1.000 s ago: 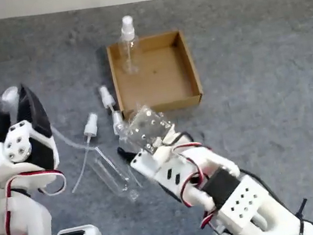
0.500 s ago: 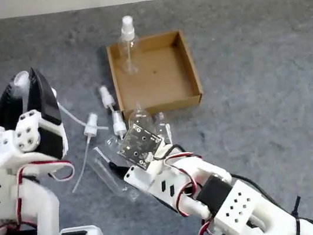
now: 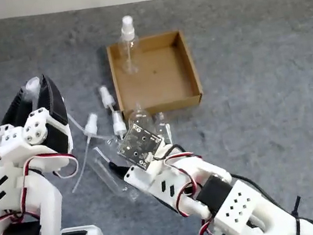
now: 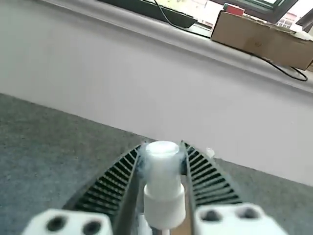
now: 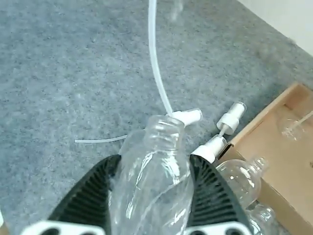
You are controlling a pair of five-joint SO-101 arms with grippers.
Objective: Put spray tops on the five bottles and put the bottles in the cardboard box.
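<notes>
Left end effector clamping spray top, partly cut off, bottle base hidden

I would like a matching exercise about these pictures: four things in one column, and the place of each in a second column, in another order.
Things:
1. lifted spray top
2. open bottle
3. capped bottle
4. loose spray top

Places:
A. lying on the table
B. in the right gripper
C. in the cardboard box
D. in the left gripper

Pairs: 1-D, 2-B, 3-C, 4-A.
</notes>
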